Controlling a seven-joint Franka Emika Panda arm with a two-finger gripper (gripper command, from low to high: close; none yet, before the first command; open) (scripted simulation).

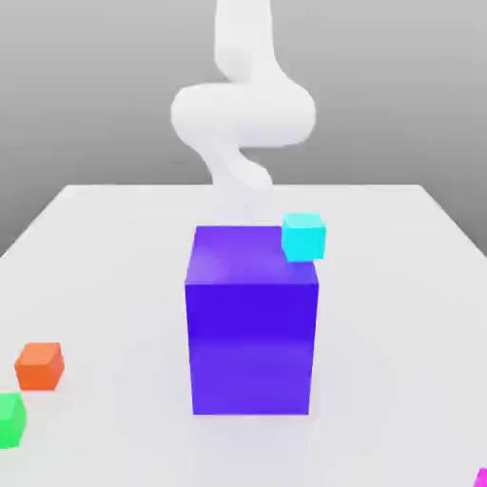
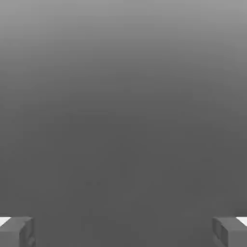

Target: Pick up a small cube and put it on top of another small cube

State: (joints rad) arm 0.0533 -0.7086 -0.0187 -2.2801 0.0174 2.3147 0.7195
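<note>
Large blue-violet block (image 1: 252, 347) standing upright, pale, faintly reflective tabletop (image 1: 395, 314), plain grey backdrop (image 1: 95, 95) behind

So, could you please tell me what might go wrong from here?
The cyan cube appears at the edge of the big block, so a nudge might knock it. The orange cube and green cube look close together, so the gripper could bump one while reaching for the other.

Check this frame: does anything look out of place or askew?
The cyan cube looks odd: it overlaps the top face of the large blue block and juts past its edge on the exterior view's right. Possibly it overhangs there; I cannot tell whether they touch.
</note>
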